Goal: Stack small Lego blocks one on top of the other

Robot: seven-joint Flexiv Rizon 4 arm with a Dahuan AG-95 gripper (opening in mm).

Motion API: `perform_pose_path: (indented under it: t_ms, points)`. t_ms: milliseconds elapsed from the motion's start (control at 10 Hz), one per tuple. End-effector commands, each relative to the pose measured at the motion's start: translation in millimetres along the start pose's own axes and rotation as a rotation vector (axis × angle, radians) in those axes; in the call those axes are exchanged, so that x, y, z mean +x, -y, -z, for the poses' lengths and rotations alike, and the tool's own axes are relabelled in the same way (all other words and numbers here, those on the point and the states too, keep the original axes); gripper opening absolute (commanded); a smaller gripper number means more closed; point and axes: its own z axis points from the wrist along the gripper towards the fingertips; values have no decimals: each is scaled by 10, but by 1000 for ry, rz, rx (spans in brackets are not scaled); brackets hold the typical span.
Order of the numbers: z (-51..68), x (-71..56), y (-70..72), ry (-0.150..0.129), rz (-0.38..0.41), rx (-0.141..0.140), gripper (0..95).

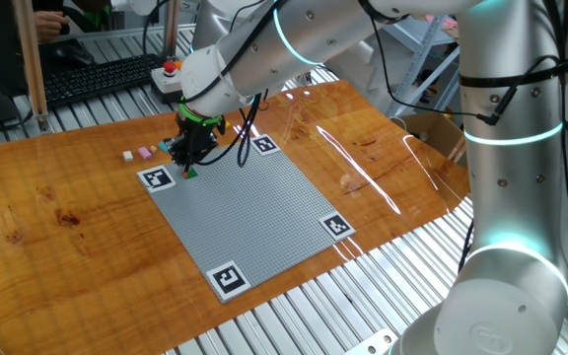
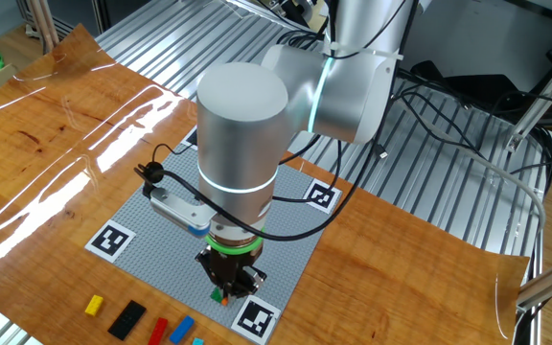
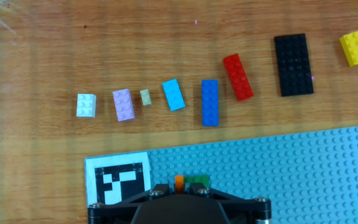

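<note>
My gripper (image 3: 179,185) is shut on a small orange Lego block (image 3: 179,181), low over the corner of the grey baseplate (image 3: 260,168). A green block (image 3: 198,181) sits on the plate right beside the orange one; whether they touch I cannot tell. On the wood beyond lie loose blocks in a row: white (image 3: 86,105), pink (image 3: 123,104), tiny tan (image 3: 145,97), light blue (image 3: 173,94), blue (image 3: 210,102), red (image 3: 237,76), black (image 3: 293,65) and yellow (image 3: 355,48). In the fixed views the gripper (image 1: 187,158) (image 2: 226,286) stands upright at that corner.
A black-and-white marker (image 3: 124,180) fills the baseplate corner left of the gripper. A red push button (image 1: 171,67) and a keyboard (image 1: 97,79) stand beyond the wooden board. The arm's big base (image 1: 506,286) is at the right.
</note>
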Motion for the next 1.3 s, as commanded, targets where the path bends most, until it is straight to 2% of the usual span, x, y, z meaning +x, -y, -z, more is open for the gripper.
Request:
perform_pose_path:
  t_ms: [100, 600, 900, 1300]
  points:
    - [-126, 9, 9, -5, 15, 1, 0]
    - [-130, 13, 18, -7, 40, 10, 0]
    - [-153, -2, 39, 1, 49, 11, 0]
    - [-157, -5, 43, -2, 36, 12, 0]
